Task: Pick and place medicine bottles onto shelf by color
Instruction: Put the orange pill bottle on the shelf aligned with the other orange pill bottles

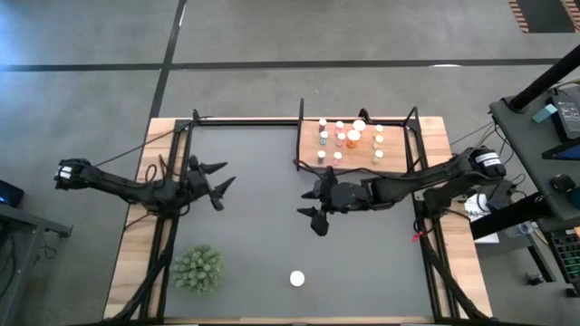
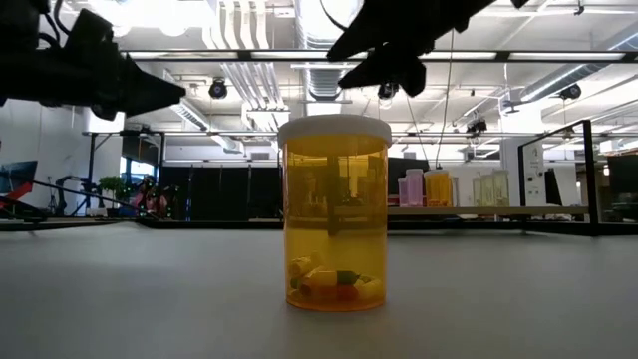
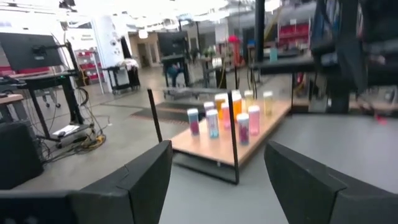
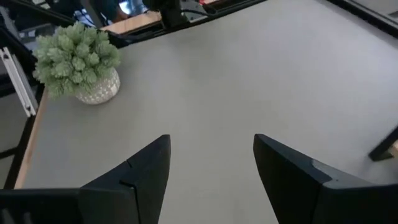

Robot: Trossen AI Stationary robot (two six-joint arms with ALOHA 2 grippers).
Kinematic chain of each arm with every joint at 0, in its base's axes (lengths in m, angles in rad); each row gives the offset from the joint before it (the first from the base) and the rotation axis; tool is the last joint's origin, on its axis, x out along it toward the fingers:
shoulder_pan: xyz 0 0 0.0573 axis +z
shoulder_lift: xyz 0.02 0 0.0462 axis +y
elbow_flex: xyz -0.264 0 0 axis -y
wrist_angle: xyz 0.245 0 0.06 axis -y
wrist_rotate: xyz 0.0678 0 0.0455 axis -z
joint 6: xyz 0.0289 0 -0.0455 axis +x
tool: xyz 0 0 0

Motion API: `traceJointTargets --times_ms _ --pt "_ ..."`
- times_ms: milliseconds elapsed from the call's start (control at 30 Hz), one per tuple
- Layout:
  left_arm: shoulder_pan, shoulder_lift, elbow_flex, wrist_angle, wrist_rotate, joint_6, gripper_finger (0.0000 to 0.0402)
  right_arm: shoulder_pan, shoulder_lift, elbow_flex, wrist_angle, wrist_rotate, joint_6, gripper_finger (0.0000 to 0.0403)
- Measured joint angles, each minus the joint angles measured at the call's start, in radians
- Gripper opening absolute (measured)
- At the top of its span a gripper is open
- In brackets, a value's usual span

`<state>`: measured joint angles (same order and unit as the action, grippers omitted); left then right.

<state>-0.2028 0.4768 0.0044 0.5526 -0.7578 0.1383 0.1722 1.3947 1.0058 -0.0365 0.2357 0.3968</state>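
You have one translucent orange medicine bottle point(image 2: 335, 212), white-capped, upright at the table's point(image 1: 263, 263) six o'clock; both end effectors, left point(image 1: 220, 181) and right point(image 1: 309, 204), open, empty.

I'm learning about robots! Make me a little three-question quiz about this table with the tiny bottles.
1. True or false: the shelf already holds bottles.
2. Where does the orange bottle off the shelf stand?
A) beside the plant
B) alone on the mat's near side
C) in the right gripper
3. Fill in: the left gripper and the right gripper are both ____, holding nothing.

Key: 1 true; 2 B; 3 open.
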Motion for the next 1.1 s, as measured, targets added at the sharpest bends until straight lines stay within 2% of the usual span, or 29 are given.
traceJointTargets --times_ms 200,333,600,800,967,1100 --pt "0.0 -0.124 0.0 -0.002 -0.001 0.0 0.024 0.02 0.106 -0.001 0.043 0.0 0.003 0.0219" --pt "0.0 -0.222 0.0 -0.001 -0.001 0.0 0.024 0.039 0.182 0.009 0.132 0.0 0.004 0.0219" --pt "0.0 -0.393 0.0 0.002 -0.003 0.0 0.024 0.091 0.291 0.131 0.069 -0.001 -0.015 0.0219" --pt "0.0 -0.441 0.0 0.0 -0.003 0.0 0.024 0.108 0.323 0.221 -0.048 0.0 -0.014 0.0219" --pt "0.0 -0.449 0.0 -0.001 -0.003 0.0 0.024 0.125 0.319 0.23 -0.055 0.0 0.011 0.0219" --pt "0.0 -0.436 0.0 0.001 -0.003 0.0 0.024 0.129 0.319 0.23 -0.055 0.0 0.092 0.0219"
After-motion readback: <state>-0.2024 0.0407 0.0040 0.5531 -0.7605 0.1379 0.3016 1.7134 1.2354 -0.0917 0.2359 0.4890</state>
